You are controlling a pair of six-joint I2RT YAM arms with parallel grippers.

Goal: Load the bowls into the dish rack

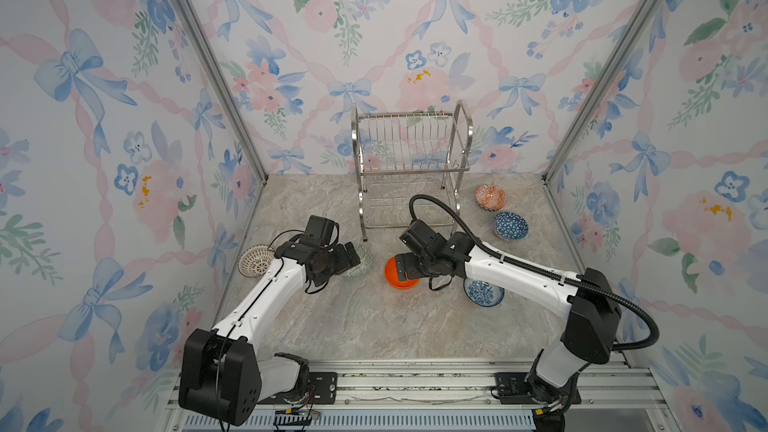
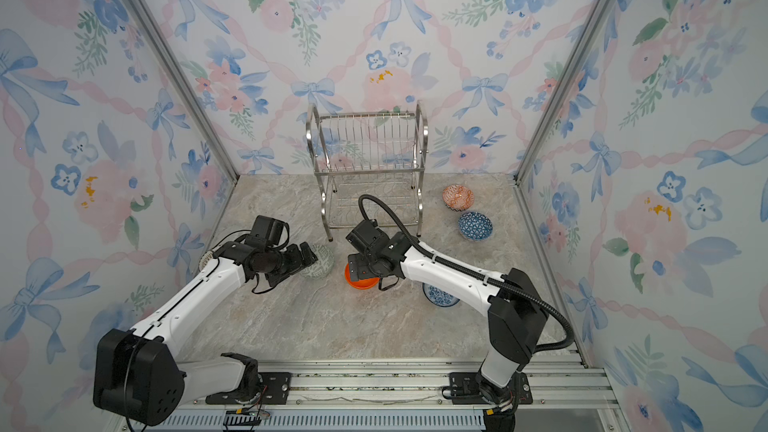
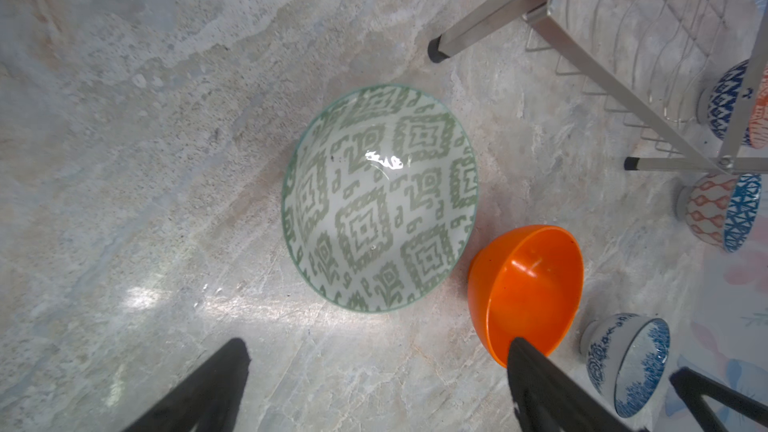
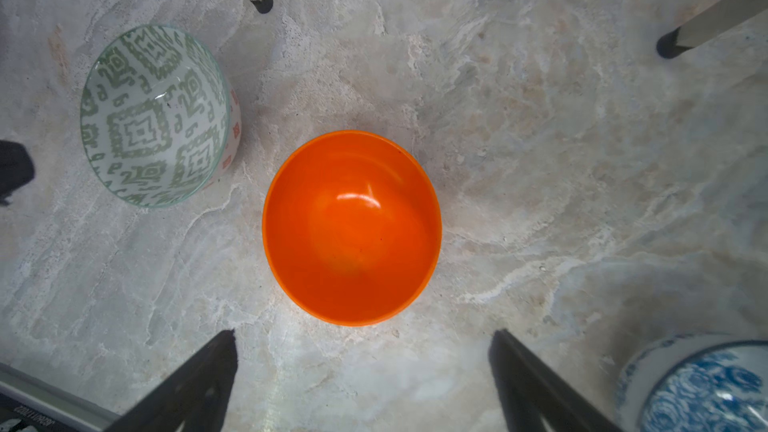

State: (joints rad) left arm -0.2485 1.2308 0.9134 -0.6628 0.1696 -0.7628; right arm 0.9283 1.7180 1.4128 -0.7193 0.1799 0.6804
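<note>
**Reader:** Where are the bowls?

**Describer:** All six bowls sit on the marbled table [image 1: 374, 326]. The steel dish rack [image 1: 411, 168] stands at the back wall. Just in front of it, the green-white bowl [image 3: 380, 201] and the plain orange bowl [image 4: 351, 228] stand upright, close together but apart. The white lattice bowl [image 1: 255, 260] is by the left wall. The blue-white floral bowl [image 1: 484, 295] is under the right arm. The dark-blue triangle bowl [image 1: 510, 226] and the orange-red-white bowl [image 1: 491, 197] are to the right of the rack.

**Reader:** And the grippers?

**Describer:** The left gripper [image 3: 376, 347] hangs by the green-white bowl. Its fingers are spread wide and hold nothing. The right gripper [image 4: 363, 334] hangs over the orange bowl, equally wide and empty.
</note>
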